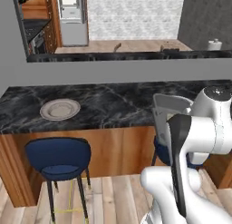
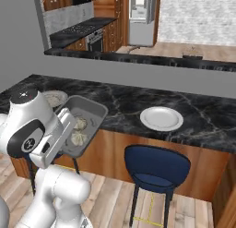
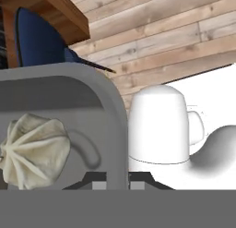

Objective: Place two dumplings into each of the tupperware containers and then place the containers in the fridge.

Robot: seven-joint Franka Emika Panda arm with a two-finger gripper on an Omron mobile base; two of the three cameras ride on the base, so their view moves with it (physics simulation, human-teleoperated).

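Note:
My gripper (image 3: pixel 116 182) is shut on the rim of a grey tupperware container (image 3: pixel 108 107). The container (image 2: pixel 92 109) is off the counter and tilted, in front of the counter's edge beside my arm. Two pale dumplings (image 2: pixel 80 123) (image 2: pixel 77 139) lie inside it, and one pleated dumpling (image 3: pixel 34 151) shows close up in the hand view. From the left base view I see the container's open inside behind my arm. The fridge (image 1: pixel 72 14) (image 2: pixel 141 15) stands far back in the kitchen, its white interior showing.
A round plate (image 1: pixel 60 109) (image 2: pixel 161 118) sits on the dark marble counter (image 1: pixel 113 105) (image 2: pixel 124 100). Another plate (image 2: pixel 55 98) peeks out behind my arm. A blue stool (image 1: pixel 58 157) (image 2: pixel 156 167) stands under the counter, and a second stool (image 3: pixel 39 42) is near the container. A raised grey ledge runs behind the counter.

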